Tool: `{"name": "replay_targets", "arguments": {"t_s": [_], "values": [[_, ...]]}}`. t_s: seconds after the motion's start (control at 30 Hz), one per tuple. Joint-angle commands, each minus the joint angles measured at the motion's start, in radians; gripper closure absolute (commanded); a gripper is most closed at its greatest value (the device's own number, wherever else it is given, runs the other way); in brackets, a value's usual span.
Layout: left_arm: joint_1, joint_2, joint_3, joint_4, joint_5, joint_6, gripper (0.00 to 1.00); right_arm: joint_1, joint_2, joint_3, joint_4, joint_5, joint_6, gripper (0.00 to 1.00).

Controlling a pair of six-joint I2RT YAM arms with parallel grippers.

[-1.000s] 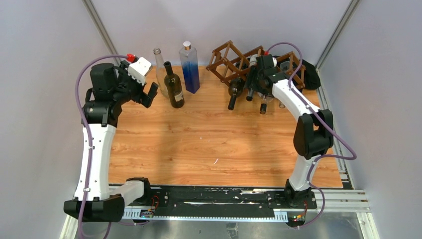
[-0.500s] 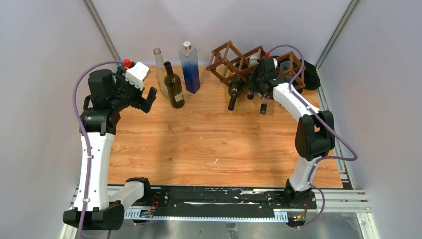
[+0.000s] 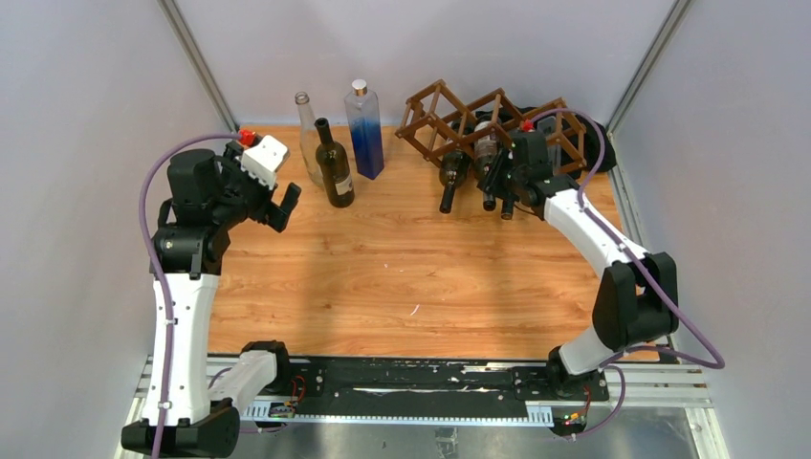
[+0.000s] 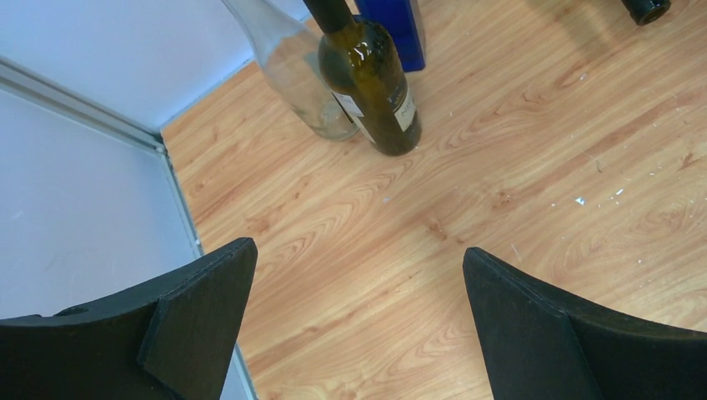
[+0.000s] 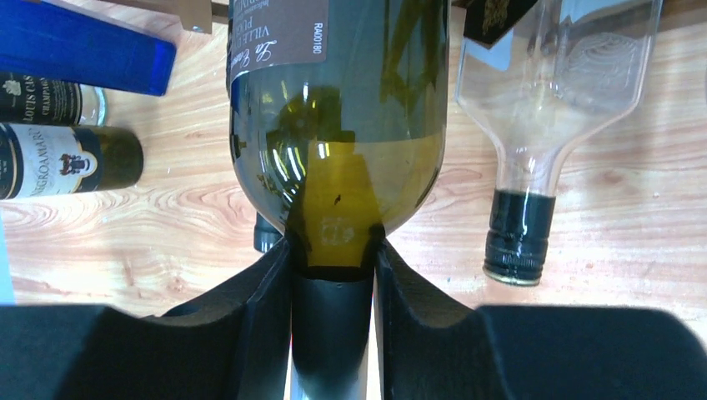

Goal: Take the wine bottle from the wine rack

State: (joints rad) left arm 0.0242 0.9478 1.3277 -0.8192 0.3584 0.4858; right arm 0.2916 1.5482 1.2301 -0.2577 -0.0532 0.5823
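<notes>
The dark brown wine rack (image 3: 442,107) stands at the back right of the table with several bottles lying in its cells. My right gripper (image 3: 497,177) is shut on the dark-capped neck of a green wine bottle (image 5: 342,108) that slopes out of a middle cell, neck toward me. In the right wrist view both fingers (image 5: 267,283) press the neck just below the shoulder, gripper (image 5: 332,250). The bottle's base end is hidden in the rack. My left gripper (image 3: 284,196) hangs open over the left of the table, gripper (image 4: 358,250) with nothing between its fingers.
A clear bottle (image 3: 308,134), a dark green bottle (image 3: 335,170) and a blue square bottle (image 3: 364,129) stand at the back left. In the rack, a dark bottle (image 3: 449,177) lies left of the held one and a clear black-capped bottle (image 5: 534,108) lies right.
My right gripper has closed on the wine bottle's neck, and the right arm's elbow has swung out to the right. The left arm has drifted slightly toward the near edge, still open.
</notes>
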Motion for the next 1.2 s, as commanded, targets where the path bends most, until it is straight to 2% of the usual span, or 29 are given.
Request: {"name": "replay_targets", "arguments": {"t_s": [0.0,0.3,0.77,1.17], "values": [[0.003,0.010,-0.010,-0.016,-0.002,-0.010,0.00,-0.006,-0.084,-0.051,0.060,-0.072,0.022,1.00],[0.003,0.005,-0.007,-0.022,0.082,-0.040,0.00,0.010,-0.227,-0.139,0.024,-0.134,0.041,1.00],[0.002,-0.027,-0.036,-0.023,0.188,0.002,0.00,0.013,-0.454,-0.221,-0.071,-0.207,0.088,1.00],[0.002,-0.028,-0.077,-0.023,0.270,0.073,0.00,0.021,-0.653,-0.222,-0.236,-0.273,0.082,1.00]]}}
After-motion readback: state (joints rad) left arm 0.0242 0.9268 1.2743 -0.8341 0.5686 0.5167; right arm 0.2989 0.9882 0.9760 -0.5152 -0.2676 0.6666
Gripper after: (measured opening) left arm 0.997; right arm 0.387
